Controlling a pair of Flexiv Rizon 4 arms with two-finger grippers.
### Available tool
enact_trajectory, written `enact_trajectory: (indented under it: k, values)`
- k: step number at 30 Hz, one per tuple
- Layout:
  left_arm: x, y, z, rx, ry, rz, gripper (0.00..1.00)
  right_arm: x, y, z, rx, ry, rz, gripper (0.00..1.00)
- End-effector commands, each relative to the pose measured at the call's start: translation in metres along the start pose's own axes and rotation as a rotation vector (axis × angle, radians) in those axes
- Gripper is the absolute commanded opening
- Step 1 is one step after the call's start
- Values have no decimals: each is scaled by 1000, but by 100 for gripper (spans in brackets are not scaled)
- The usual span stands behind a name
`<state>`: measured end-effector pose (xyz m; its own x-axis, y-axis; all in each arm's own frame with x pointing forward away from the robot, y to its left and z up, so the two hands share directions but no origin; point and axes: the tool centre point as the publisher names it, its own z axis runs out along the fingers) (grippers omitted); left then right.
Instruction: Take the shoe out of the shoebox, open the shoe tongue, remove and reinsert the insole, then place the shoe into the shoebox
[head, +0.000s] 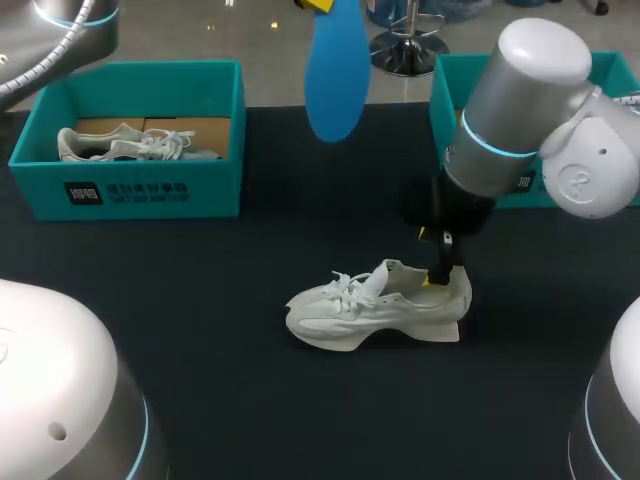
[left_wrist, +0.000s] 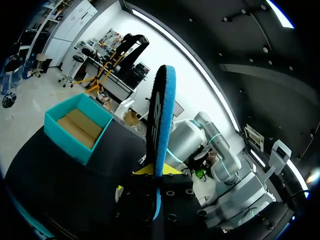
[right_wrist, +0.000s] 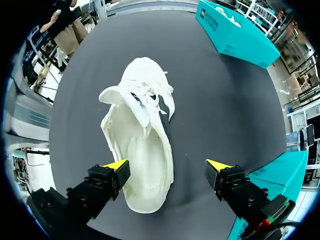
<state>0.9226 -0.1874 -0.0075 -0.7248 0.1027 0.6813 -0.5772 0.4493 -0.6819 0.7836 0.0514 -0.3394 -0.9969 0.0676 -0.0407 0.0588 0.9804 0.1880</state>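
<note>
Our left gripper (left_wrist: 155, 172) is closed on the blue insole (left_wrist: 162, 125). The insole stands up on its edge between the two fingers and rises well above the yellow tips. In the head view it hangs high over the far side of the table (head: 200, 300), well apart from the shoe (head: 375, 310). Ahead of this gripper and to the side, on the table, lies an open teal shoebox (left_wrist: 75, 127) with only a brown bottom showing inside.

Our right gripper (right_wrist: 167, 167) is spread wide and points down at the heel end of the shoe. The heel lies between the fingers. It is just beside one finger (right_wrist: 116, 167), and we cannot tell if they touch. The other finger (right_wrist: 220, 167) is well apart from the shoe, over the bare dark table. The shoe is white and rests on its sole near the middle of the table, with the toe pointing away from the gripper. Its tongue (head: 388, 272) stands up from the opening and the laces lie loose in front of it. We look straight into the open shoe under the gripper.

Far ahead of the right gripper, beyond the toe, stands a second teal shoebox (right_wrist: 235, 35), and another white shoe (head: 125, 143) lies in it. A teal box wall is also close beside the free finger.
</note>
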Motion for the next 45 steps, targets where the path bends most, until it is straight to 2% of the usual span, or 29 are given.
enact_trajectory:
  k: [1,14,15,16,17,18,24,33,39,45]
  values:
    - [0,0,0,-2,1,1,0,-4,5,16,17,6,0,100]
    - [0,0,0,-2,1,1,0,0,-7,40,33,60,10,100]
    - [0,0,0,-2,1,1,0,1,-8,42,31,65,8,90]
    - [0,0,0,-2,1,1,0,1,-8,44,34,68,7,44]
    - [0,0,0,-2,1,1,0,2,-9,45,34,72,5,15]
    - [0,0,0,-2,1,1,0,3,-9,46,33,74,5,0]
    - [0,0,0,-2,1,1,0,5,-12,53,29,95,4,0]
    - [0,0,0,-2,1,1,0,6,-8,50,18,90,-11,0]
    - [0,0,0,-2,1,1,0,9,-5,31,10,45,-14,0]
    - [0,0,0,-2,1,1,0,6,-10,-5,-3,12,-2,0]
